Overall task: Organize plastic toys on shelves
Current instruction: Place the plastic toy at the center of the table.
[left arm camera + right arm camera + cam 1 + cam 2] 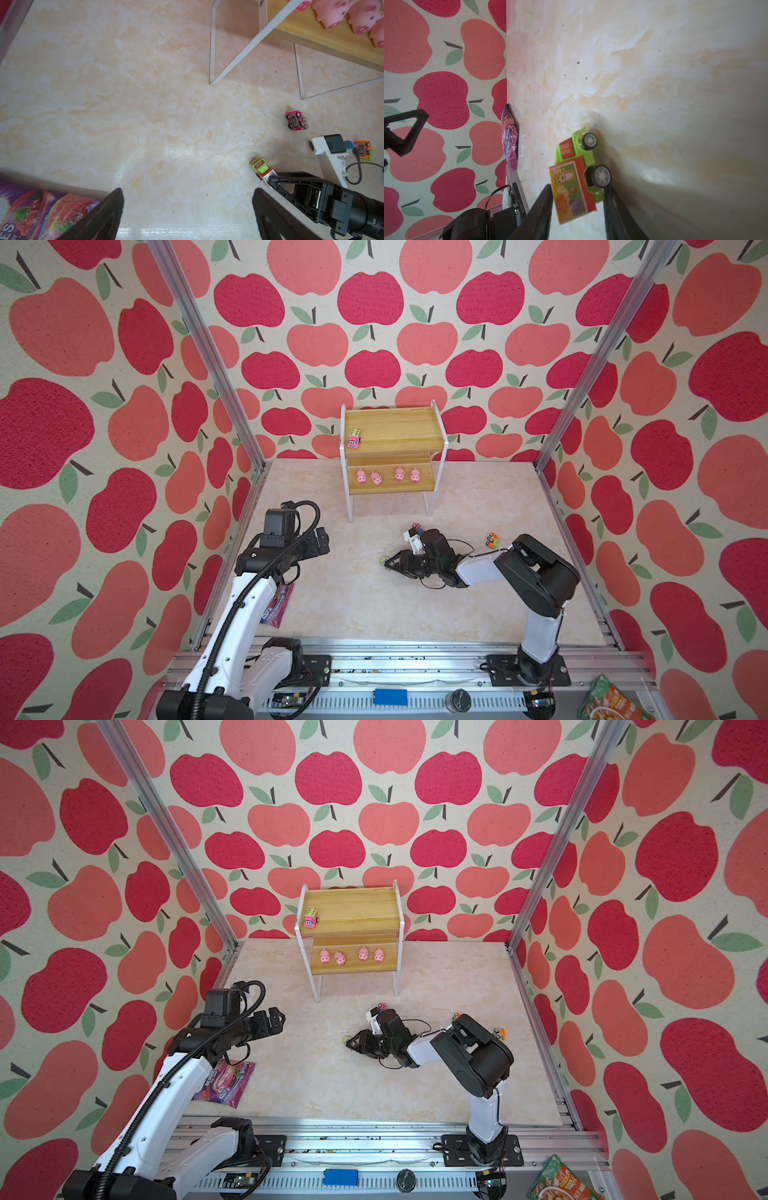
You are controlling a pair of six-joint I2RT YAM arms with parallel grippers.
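Yellow-green truck [575,166] inside right pincer [578,188], grip unclear, left pincer [188,190] wide, empty, purple packet [226,1083] lettered "BERRIE"

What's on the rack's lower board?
Four pink pigs in a row along the lower board's front. Its back part is covered by the upper board, so anything there can't be seen.

Left claw [322,539] gapes aloft; right claw [385,563] hangs low

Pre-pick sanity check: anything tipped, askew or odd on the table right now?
Yes. Two trucks on the table look tipped over. In the left wrist view the pink truck, by the shelf leg, shows its underside and all four wheels. The orange truck looks the same.
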